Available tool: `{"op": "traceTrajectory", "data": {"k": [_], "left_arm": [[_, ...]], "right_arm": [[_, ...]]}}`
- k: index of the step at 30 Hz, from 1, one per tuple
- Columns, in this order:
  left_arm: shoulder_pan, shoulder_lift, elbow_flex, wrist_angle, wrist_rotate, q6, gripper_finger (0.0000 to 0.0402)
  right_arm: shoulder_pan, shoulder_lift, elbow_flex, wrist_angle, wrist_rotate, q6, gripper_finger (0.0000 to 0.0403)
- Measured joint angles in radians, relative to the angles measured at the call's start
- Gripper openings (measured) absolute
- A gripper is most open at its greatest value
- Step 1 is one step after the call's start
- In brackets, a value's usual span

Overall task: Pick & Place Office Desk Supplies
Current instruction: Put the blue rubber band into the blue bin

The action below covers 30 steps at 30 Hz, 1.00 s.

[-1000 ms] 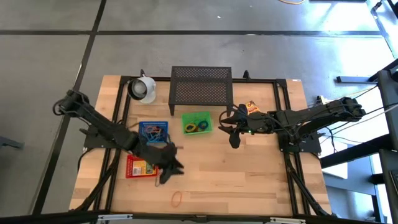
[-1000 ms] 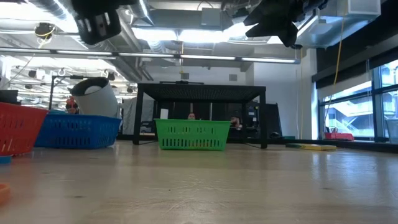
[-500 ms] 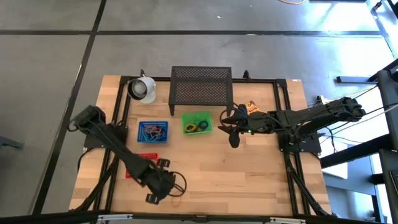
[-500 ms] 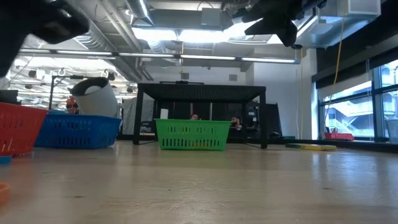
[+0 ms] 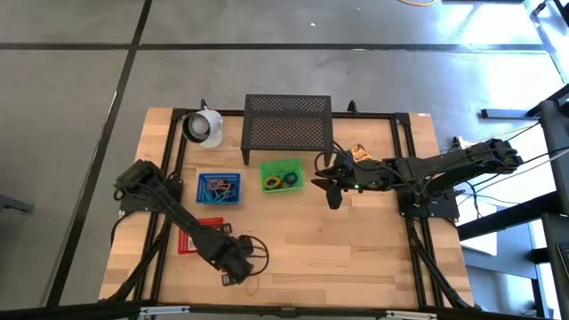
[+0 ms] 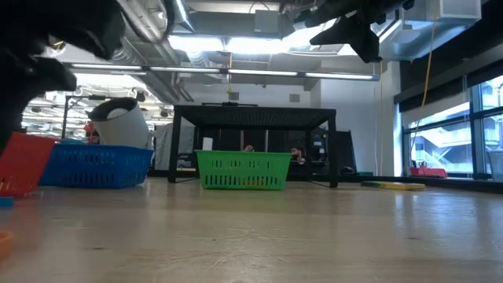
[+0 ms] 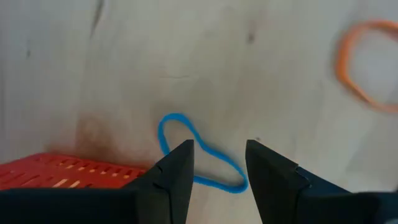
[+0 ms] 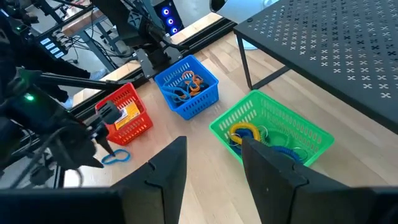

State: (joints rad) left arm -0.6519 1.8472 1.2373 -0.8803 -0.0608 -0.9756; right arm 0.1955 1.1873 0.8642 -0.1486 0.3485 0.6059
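High view: my left gripper [image 5: 238, 264] now sits low over the bare wood at the lower left of the frame, beside the red plastic basket [image 5: 190, 236]; a second ago it hovered by the blue plastic basket [image 5: 219, 188], so I read this as a swing down toward the loose bands. In the left wrist view the fingers [image 7: 176, 171] are parted and grasp nothing, and a thin blue rubber-band loop [image 7: 194, 153] lies flat on the table just ahead of them, one end passing under the fingertips, close to the red basket's corner. A thin orange rubber-band loop [image 7: 362, 62] lies farther off at the upper right of that frame. I judge the blue band is the next pick, and a flat band could slip the pads. My right gripper [image 5: 331, 184] hangs right of the green plastic basket [image 5: 283, 176], unmoved, fingers [image 8: 166, 168] spread and holding nothing. A small yellow box [image 5: 360, 153] lies beside that arm; I can read no lettering on it or anywhere else.
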Motion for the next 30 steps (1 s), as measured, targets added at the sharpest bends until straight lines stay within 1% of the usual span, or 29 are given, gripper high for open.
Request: {"op": "traceTrajectory", "data": {"k": [6,11,14,19,26,30], "left_arm": [[0.033,0.011,-0.003,0.007,-0.005,-0.095,0.0138],[0.056,0.011,-0.003,0.006,-0.006,-0.132,0.0138],[0.065,0.011,-0.003,0.006,-0.004,-0.164,0.0138],[0.073,0.011,-0.003,0.004,0.019,-0.167,0.0138],[0.073,0.011,-0.004,-0.048,0.022,-0.177,0.0138],[0.073,0.011,-0.004,-0.025,0.042,-0.201,0.0138]], "right_arm": [[0.000,0.000,0.000,-0.001,0.002,-0.011,0.0155],[0.000,0.000,0.000,0.000,0.002,-0.013,0.0155],[0.000,0.000,0.000,-0.001,-0.021,-0.015,0.0155],[0.000,0.000,0.000,0.000,-0.076,-0.015,0.0155],[0.000,0.000,0.000,-0.001,-0.077,-0.015,0.0155],[0.000,0.000,0.000,-0.001,-0.077,-0.016,0.0155]]}}
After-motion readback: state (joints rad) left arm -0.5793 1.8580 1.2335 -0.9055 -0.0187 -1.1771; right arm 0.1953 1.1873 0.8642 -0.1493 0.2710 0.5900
